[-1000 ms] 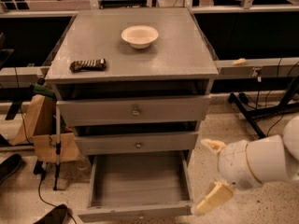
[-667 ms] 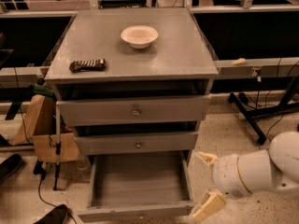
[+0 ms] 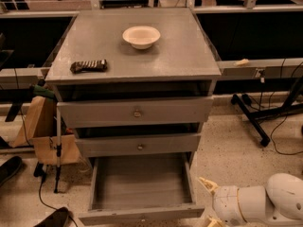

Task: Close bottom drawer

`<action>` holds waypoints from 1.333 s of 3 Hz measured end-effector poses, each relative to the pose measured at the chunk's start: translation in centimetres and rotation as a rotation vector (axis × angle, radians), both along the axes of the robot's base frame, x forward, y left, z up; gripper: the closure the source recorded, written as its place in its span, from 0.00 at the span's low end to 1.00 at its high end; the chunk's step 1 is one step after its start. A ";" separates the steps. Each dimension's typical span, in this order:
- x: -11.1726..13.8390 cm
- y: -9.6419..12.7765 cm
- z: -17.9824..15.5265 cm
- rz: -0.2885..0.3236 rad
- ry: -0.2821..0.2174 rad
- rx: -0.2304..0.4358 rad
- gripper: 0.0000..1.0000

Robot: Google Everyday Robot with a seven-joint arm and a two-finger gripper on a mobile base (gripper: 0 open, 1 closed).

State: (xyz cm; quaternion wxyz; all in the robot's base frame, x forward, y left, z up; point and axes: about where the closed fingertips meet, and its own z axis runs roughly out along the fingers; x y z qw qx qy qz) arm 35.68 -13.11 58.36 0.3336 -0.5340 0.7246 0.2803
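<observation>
Bottom drawer: wide, shallow grey metal bottom drawer [image 3: 142, 215], lowest of three in the grey cabinet, pulled far out over the speckled floor; tray looks empty.
Pincer: cream-fingered pincer [image 3: 210, 203] on the white arm, low at the frame's bottom right, just beside the drawer's right front corner. Fingers spread apart, nothing held, no contact with the front that I can see.
Step, my read: lining up to push; closing not yet begun.
Risk 1: contact lands at the right corner, not near the tiny centre knob. An off-centre shove could skew the drawer and jam it on its runners.
Risk 2: spread fingers could straddle the front edge or hook the right side wall, so a finger gets dragged in or pinched under the middle grey drawer [image 3: 138, 144].
Risk 3: pincer sits to the side of the front, not before it; pushing from here may slide past the corner.
Risk 4: a hard shove could jolt the cabinet. The white round bowl [image 3: 141, 36] and dark wrapped snack bar [image 3: 88, 65] sit loose on the grey worktop [image 3: 184, 56] and might shift.
</observation>
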 end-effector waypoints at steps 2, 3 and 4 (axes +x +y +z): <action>1.5 -1.4 -4.2 0.020 0.019 0.004 0.00; 2.3 -2.3 -11.4 0.002 0.049 0.031 0.00; 2.4 -3.1 -19.1 -0.052 0.100 0.075 0.18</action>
